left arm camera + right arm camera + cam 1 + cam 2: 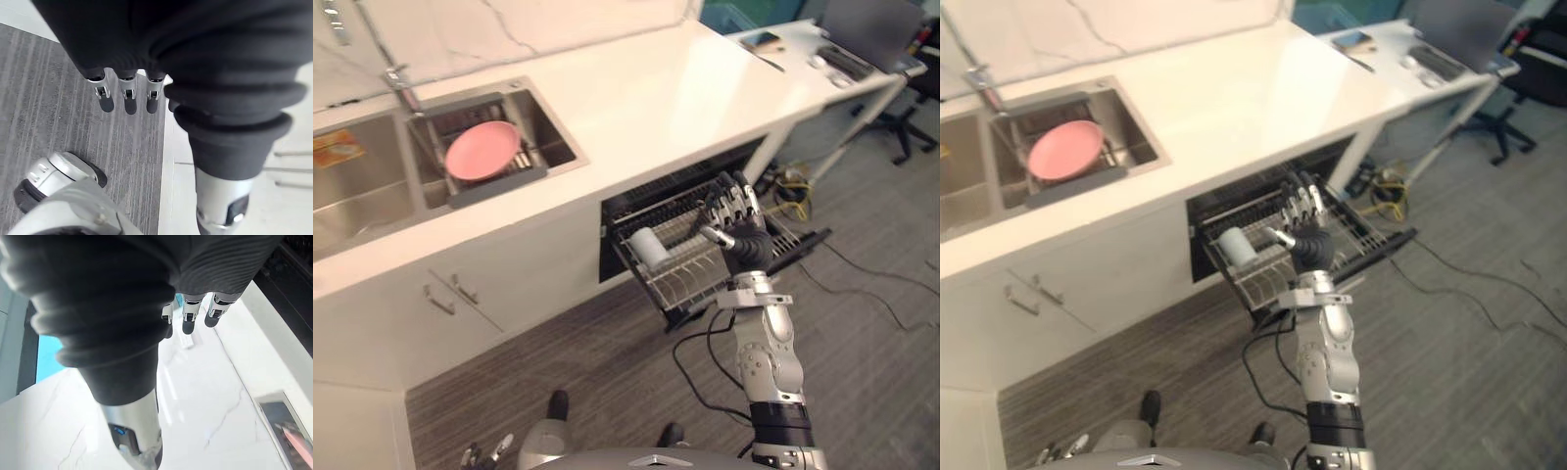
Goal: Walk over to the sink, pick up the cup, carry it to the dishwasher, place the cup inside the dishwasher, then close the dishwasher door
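**Cup.** The cup is in the pulled-out wire rack of the dishwasher, at the rack's left end, just below centre frame in the left eye view. It is a pale cylinder. Its long axis is tilted and runs from upper left to lower right in the frame. Which end is the mouth cannot be told. No hand touches it.

**Dishwasher.** The cavity is open under the white counter. The rack projects out over the lowered door, whose dark edge shows at the rack's right end.

**Right hand.** The right hand is raised over the right half of the rack, to the right of the cup and apart from it. Its fingers are straight and slightly spread. The thumb points left toward the cup. The hand holds nothing.

**Left hand.** The left hand hangs low, at the bottom left of the left eye view, above the grey striped floor. Its fingers are straight and side by side, and hold nothing.

**Sink.** The sink occupies the upper left of the frame. A pink plate lies in its right basin.
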Controlling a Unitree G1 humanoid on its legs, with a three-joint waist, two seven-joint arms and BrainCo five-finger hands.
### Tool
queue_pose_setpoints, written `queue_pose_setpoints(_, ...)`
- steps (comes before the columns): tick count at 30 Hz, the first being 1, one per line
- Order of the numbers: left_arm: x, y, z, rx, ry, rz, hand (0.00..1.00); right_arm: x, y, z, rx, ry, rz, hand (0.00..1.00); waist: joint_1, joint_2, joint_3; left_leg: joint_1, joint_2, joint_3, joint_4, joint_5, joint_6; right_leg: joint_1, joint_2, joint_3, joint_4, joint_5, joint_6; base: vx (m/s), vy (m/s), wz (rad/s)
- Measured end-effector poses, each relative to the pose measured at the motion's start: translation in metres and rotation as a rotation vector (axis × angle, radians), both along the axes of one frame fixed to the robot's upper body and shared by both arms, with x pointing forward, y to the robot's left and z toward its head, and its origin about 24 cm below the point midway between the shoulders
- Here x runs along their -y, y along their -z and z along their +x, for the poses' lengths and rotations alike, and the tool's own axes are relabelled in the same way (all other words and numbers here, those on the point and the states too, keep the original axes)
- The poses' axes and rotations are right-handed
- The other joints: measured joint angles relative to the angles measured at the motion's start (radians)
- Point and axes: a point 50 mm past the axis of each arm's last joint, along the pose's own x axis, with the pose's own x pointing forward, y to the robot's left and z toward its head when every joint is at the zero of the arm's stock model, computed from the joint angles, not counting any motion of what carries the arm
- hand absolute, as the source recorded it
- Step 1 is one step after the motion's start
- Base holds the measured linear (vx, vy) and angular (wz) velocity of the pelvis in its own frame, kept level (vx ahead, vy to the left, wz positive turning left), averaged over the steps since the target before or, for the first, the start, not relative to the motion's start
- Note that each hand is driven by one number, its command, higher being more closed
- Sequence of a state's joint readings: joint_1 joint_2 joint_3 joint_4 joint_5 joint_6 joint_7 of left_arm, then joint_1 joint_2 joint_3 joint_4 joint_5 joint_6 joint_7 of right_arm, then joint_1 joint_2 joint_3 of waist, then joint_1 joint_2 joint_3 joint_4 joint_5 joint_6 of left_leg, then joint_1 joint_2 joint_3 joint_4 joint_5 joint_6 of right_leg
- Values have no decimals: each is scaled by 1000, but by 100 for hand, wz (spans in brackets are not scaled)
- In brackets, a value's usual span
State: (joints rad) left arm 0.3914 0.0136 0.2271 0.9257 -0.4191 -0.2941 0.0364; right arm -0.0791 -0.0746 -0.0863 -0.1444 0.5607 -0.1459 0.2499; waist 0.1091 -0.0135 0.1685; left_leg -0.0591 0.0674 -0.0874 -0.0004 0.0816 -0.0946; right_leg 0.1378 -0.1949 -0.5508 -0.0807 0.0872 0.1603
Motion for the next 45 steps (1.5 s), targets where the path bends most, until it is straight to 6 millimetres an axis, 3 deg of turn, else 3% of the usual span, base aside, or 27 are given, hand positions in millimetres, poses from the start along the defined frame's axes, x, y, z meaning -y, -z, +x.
queue_pose_setpoints(2, -3, 2, -26, -34, -131, -40, 0, 0, 0, 0, 0, 1, 0, 0, 19, 19, -3, -30, 12, 53, 30, -43, 31, 25, 1, -72, 1, 0, -9, -66, 5, 91)
queue_pose_setpoints(3, -3, 2, -39, -60, -164, -57, 0, 4, -3, 1, 4, 16, -11, 0, 19, 4, -12, -52, 25, 129, 58, -82, 93, 41, -7, -118, 0, 2, -14, -31, 8, 85)
queue_pose_setpoints(4, -3, 3, -41, -67, -168, -60, 0, 6, -3, 1, 5, 21, -15, 0, 19, 2, -13, -55, 27, 149, 60, -90, 105, 43, -11, -130, 0, 2, -14, 19, 50, 126)
queue_pose_setpoints(5, -3, 4, -53, -97, -201, -84, 0, 19, -10, 2, 26, 62, -38, 0, 15, 10, -14, -62, 43, 258, 56, -112, 145, 61, -27, -197, 1, 1, -11, 17, 55, 104)
queue_pose_setpoints(7, 11, 6, -65, -128, -211, -125, 0, 36, -20, 3, 72, 127, -26, 0, -9, 33, -18, -64, 67, 407, 27, -95, 160, 88, -42, -280, 1, 3, -1, 39, 113, 147)
queue_pose_setpoints(8, 22, 7, -68, -150, -182, -149, 0, 48, -25, 0, 98, 194, -18, 0, -27, 47, -27, -61, 69, 483, 6, -77, 136, 108, -56, -340, 1, 8, 10, 63, 153, 146)
queue_pose_setpoints(10, 38, 10, -67, -177, -96, -186, 0, 60, -28, -3, 108, 275, -1, 0, -35, 76, -42, -61, 63, 523, -19, -17, 86, 129, -68, -401, 3, 14, 27, 74, 188, 105)
queue_pose_setpoints(11, 46, 11, -64, -183, -31, -203, 0, 61, -28, -4, 101, 303, 5, 0, -31, 84, -41, -62, 51, 514, -18, 28, 76, 141, -86, -415, 13, 9, 45, 66, 251, 63)
queue_pose_setpoints(13, 46, 12, -56, -176, 11, -203, 0, 56, -24, -4, 86, 318, 45, 0, -28, 77, -38, -67, 30, 510, -8, 69, 91, 139, -122, -412, 65, -26, 52, 54, 269, 28)
queue_pose_setpoints(15, 39, 13, -38, -145, 59, -192, 0, 53, -25, -7, 90, 331, 77, 0, -36, 68, -35, -83, 4, 496, 7, 55, 113, 77, -166, -300, 196, -134, -74, 15, 234, 55)
queue_pose_setpoints(16, 31, 11, -25, -109, 97, -165, 0, 53, -30, -14, 113, 352, 88, 0, -55, 57, -29, -99, -21, 459, 12, 37, 129, 29, -148, -146, 250, -237, -180, -5, 147, 137)
queue_pose_setpoints(17, 17, 9, -12, -80, 134, -125, 0, 55, -39, -25, 147, 383, 86, 0, -89, 30, -17, -114, -61, 393, 23, 26, 145, 29, -90, 25, 235, -303, -221, 12, 99, 167)
queue_pose_setpoints(18, 8, 7, -9, -83, 160, -103, 0, 58, -43, -32, 167, 412, 79, 0, -105, 17, -13, -117, -82, 351, 22, 22, 150, 39, -59, 106, 218, -325, -251, 77, 12, 191)
queue_pose_setpoints(19, -1, 6, -6, -94, 194, -83, 0, 64, -50, -42, 196, 463, 66, 0, -125, -6, -14, -111, -119, 284, -5, 24, 156, 52, -26, 200, 208, -359, -308, 137, -4, 148)
queue_pose_setpoints(20, -8, 4, -1, -96, 245, -58, 0, 71, -53, -49, 203, 510, 60, 0, -123, -18, -3, -106, -124, 242, -29, 57, 186, 25, 10, 267, 250, -351, -270, 137, -15, 119)
queue_pose_setpoints(23, -13, 2, 13, -79, 334, -27, 0, 82, -46, -51, 167, 563, 72, 0, -120, -11, 7, -52, -100, 186, -78, 80, 186, -56, 66, 291, 334, -402, -158, 73, -16, 49)
queue_pose_setpoints(26, -11, 1, 18, -47, 336, -21, 0, 81, -45, -54, 174, 567, 95, 0, -127, -3, 9, -6, -84, 184, -83, 58, 174, -117, 67, 321, 337, -374, -130, 53, 15, 8)
queue_pose_setpoints(28, -13, -1, 23, -16, 335, -5, 0, 79, -41, -61, 169, 577, 104, 0, -127, -20, -1, 12, -89, 191, -81, 46, 160, -151, 54, 318, 265, -268, -131, 107, -15, 16)
queue_pose_setpoints(29, -14, -1, 23, -7, 329, 0, 0, 76, -41, -66, 174, 591, 111, 0, -128, -37, -11, 22, -97, 209, -84, 37, 150, -152, 41, 321, 254, -190, -104, 147, -66, 8)
queue_pose_setpoints(30, -12, -1, 23, -2, 319, -4, 0, 75, -43, -68, 184, 598, 121, 0, -127, -40, -14, 38, -90, 229, -84, 31, 142, -136, 38, 315, 236, -189, -75, 113, -79, -5)
queue_pose_setpoints(36, 5, 2, 17, 11, 260, -40, 0, 75, -52, -75, 226, 647, 97, 0, -128, 13, -54, 69, -47, 291, -85, 17, 103, -49, 80, 309, 110, -136, -55, 135, -82, -12)
queue_pose_setpoints(41, 4, -1, 19, 33, 297, 23, 0, 75, -50, -74, 192, 636, 87, 0, -131, 7, -64, 93, -30, 321, -76, -10, 81, -34, 94, 343, 98, -135, -55, 49, -25, -18)
queue_pose_setpoints(45, 0, -3, 22, 39, 295, 72, 0, 75, -46, -74, 157, 630, 76, 0, -131, -7, -62, 28, -21, 302, 56, -71, 80, -46, 96, 354, 98, -128, -65, -56, 5, -4)
